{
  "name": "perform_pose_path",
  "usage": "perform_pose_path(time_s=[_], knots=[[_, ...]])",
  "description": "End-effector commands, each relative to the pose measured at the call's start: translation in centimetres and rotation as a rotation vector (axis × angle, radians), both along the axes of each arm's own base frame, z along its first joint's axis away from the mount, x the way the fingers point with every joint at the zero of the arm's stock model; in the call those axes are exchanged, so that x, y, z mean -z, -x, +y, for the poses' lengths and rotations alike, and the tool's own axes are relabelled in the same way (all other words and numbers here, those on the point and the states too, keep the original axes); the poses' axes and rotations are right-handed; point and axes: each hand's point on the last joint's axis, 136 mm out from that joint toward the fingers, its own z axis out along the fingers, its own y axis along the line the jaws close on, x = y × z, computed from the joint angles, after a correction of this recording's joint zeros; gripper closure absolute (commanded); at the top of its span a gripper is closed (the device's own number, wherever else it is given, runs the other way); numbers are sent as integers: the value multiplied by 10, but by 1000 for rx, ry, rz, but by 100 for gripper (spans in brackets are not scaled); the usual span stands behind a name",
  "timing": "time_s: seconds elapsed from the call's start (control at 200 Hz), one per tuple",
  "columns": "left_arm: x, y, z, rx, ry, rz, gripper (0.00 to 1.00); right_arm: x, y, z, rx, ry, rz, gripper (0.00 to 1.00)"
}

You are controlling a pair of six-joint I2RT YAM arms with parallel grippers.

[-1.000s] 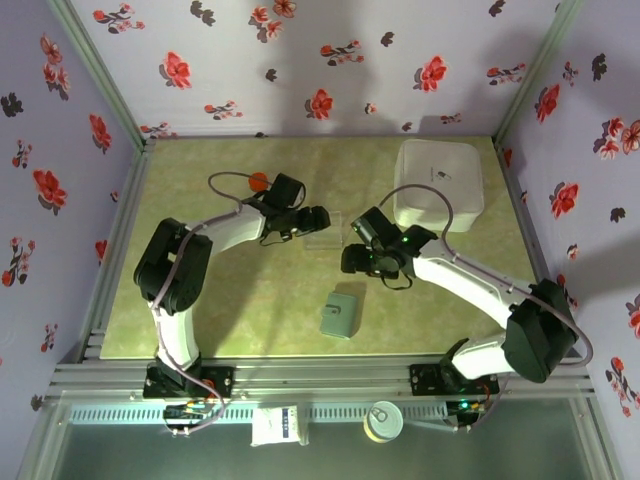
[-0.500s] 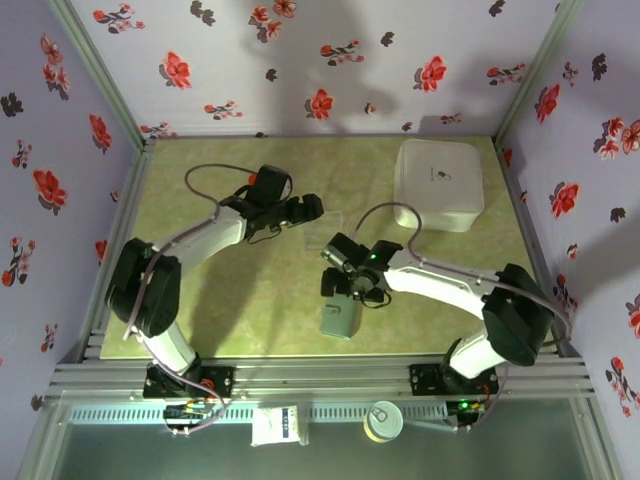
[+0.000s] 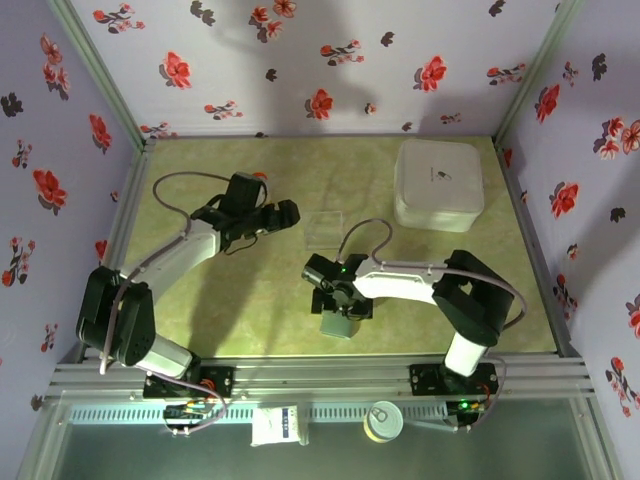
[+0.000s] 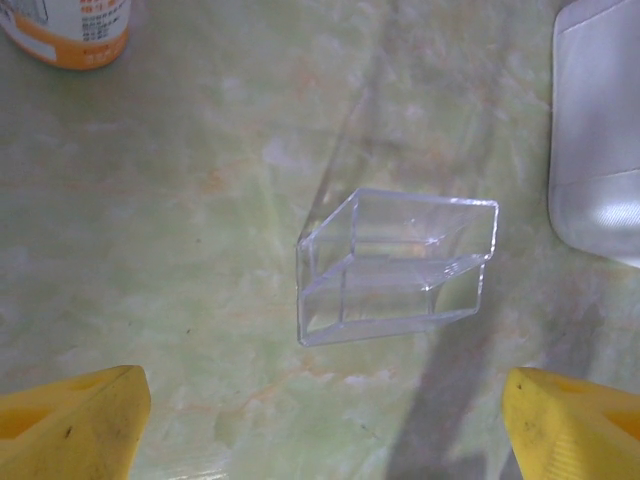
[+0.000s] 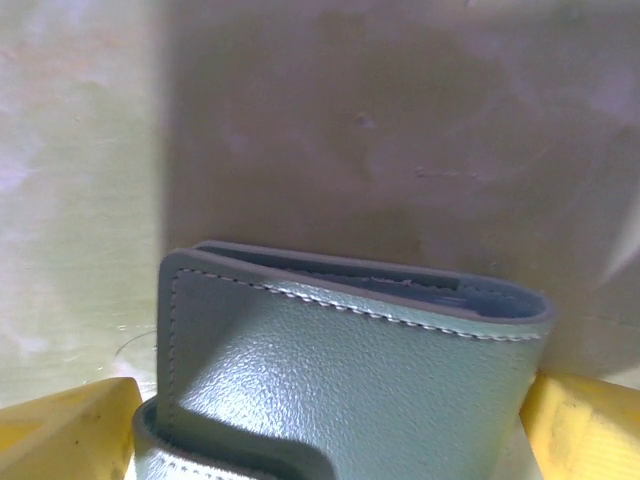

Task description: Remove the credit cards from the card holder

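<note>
Card holder [image 3: 340,327] sits low-centre in my overhead view, closed, right under the right gripper [image 3: 338,308]. On the wrist cam it's soft pebbled grey-green leather with pale stitching and rounded corners. Its width runs left-right across the frame, layered panel edge facing up-frame. My yellow fingers [image 5: 68,430] are spread wide either side of it; can't tell if they touch. Further up, the left gripper [image 4: 320,420] hangs spread too, over a clear angular plastic box [image 4: 395,265]. Rounded white box [image 3: 440,185] is upper right.
</note>
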Motion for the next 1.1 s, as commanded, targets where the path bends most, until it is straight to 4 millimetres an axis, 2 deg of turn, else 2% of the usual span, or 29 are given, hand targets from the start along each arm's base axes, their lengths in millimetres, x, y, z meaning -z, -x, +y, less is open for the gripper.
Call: perform_pose_path(time_s=[0.0, 0.265, 0.71, 0.88, 1.095], knots=[[0, 4, 10, -3, -23, -1, 9, 5, 1, 6, 15, 10, 10, 7], [-1, 3, 18, -29, -15, -5, 9, -15, -20, -6, -43, 99, -52, 18], [-6, 5, 47, -96, -6, -17, 9, -14, -78, -2, -116, 65, -52, 18], [-3, 9, 56, -114, -7, -9, 9, -12, -76, 11, -134, 32, -6, 18], [3, 12, 61, -124, -4, 2, 9, -14, -65, -6, -103, 130, -4, 10]])
